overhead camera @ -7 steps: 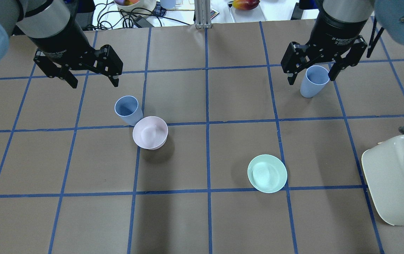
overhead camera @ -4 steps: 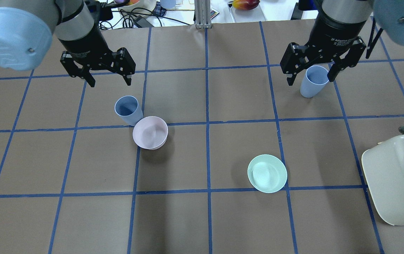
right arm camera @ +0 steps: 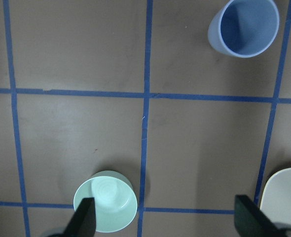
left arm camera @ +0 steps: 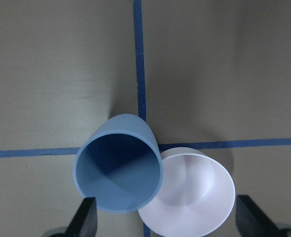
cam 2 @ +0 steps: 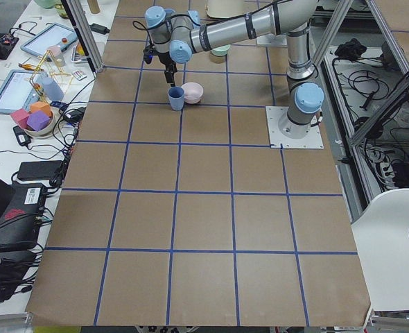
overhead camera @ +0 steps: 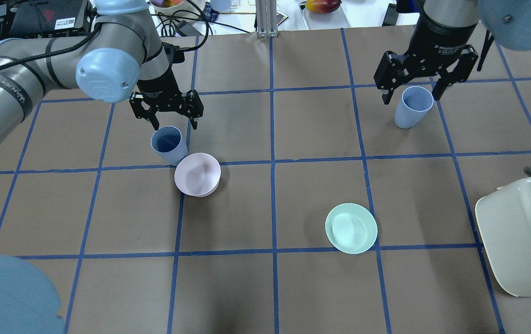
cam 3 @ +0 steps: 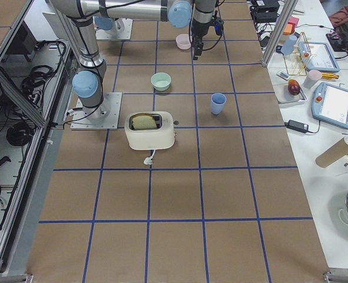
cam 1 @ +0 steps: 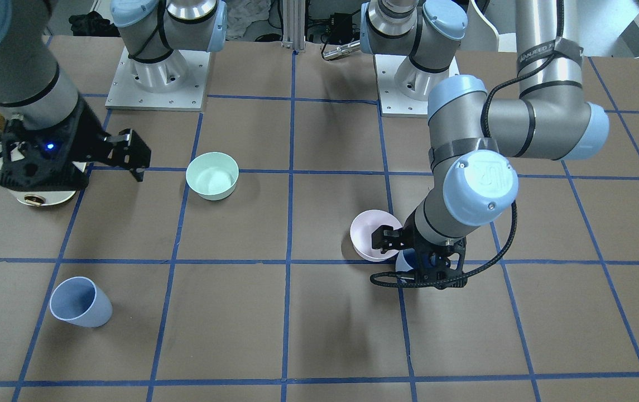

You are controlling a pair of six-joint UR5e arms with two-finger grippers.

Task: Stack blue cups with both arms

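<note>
Blue cup one stands upright on the counter, mouth up, its rim touching the pink bowl on the side toward the robot. Blue cup two stands upright on the robot's right half, well apart from the first.

Change noted: a second ago the left arm hung off toward the counter's left side, clear of cup one. It has since swung in, and the left fingers now sit just beyond the cup's far rim. They are spread wide and hold nothing. The left wrist view shows cup and pink bowl together below, both within the finger span.

The right arm has moved slightly toward the far edge. The right fingers are spread wide and empty. From overhead they appear to straddle cup two, but the front view shows them raised and well away from it. The right wrist view confirms this (the cup lies at its upper corner, not between the fingers).

Neither cup nor bowl has shifted.

Surroundings: a mint-green bowl sits between the two cups and nearer the robot. A cream toaster with bread in its slot stands at the right. The pink bowl crowds cup one on one side.
</note>
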